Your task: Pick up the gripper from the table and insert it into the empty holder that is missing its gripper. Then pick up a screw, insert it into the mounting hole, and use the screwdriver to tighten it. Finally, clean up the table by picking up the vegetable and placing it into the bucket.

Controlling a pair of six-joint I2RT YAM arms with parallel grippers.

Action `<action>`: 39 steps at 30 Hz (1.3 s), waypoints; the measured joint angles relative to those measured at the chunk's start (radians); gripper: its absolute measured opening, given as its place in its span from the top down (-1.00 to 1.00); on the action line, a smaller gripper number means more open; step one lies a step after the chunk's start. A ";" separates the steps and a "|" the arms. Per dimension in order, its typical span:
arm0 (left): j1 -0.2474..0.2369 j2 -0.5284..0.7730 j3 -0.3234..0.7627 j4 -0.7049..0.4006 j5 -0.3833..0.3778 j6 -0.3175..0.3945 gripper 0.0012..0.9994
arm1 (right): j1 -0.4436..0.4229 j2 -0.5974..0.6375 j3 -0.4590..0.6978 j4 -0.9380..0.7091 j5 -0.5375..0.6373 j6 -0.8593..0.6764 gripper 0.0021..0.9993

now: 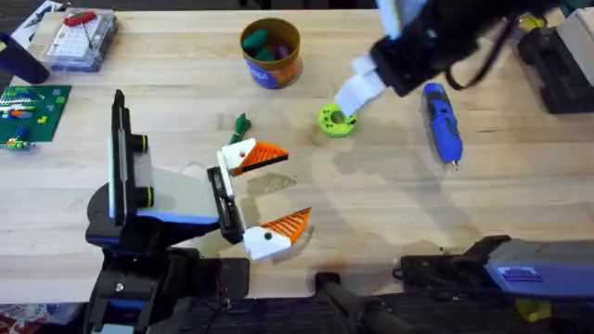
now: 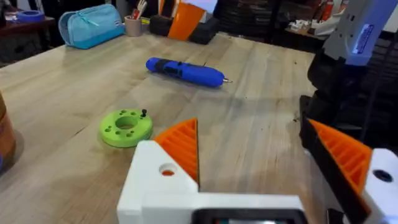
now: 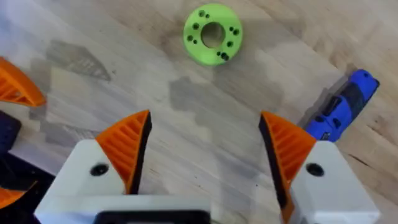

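Nearest the overhead camera, the right arm rose dark and blurred across the upper right of the table, its white finger reaching down just beside the lime-green disc point(image 1: 336, 121). At the lower left sat the left arm, with the left gripper point(image 1: 269, 192) held out over bare wood, jaws spread wide and holding nothing; its orange ribbed pads point(image 1: 267, 154) stood well apart.

The screwdriver point(image 1: 442, 123) lay flat on the table to the right of the disc, tip toward the near edge, untouched by either arm. The bucket point(image 1: 271, 53) stood upright at the far middle of the table with green and dark pieces inside. The vegetable point(image 1: 242, 124) lay on the wood between the bucket and the left gripper, close to the upper finger.

Only the overhead view gave the vegetable and a clear plastic box point(image 1: 82, 39) at the far left.

The left wrist view added detail: a small dark screw point(image 2: 143, 113) stood upright on the rim of the disc, with the screwdriver lying beyond it.

The right wrist view looked straight down on the disc's ring of holes. The right gripper point(image 3: 205, 146) hung above bare table, jaws wide open and empty, with the screwdriver's blue body at one side.
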 joint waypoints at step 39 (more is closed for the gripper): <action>0.000 0.000 0.000 0.000 -0.001 0.000 -0.98 | -0.102 -0.046 -0.459 0.468 -0.017 0.090 -0.99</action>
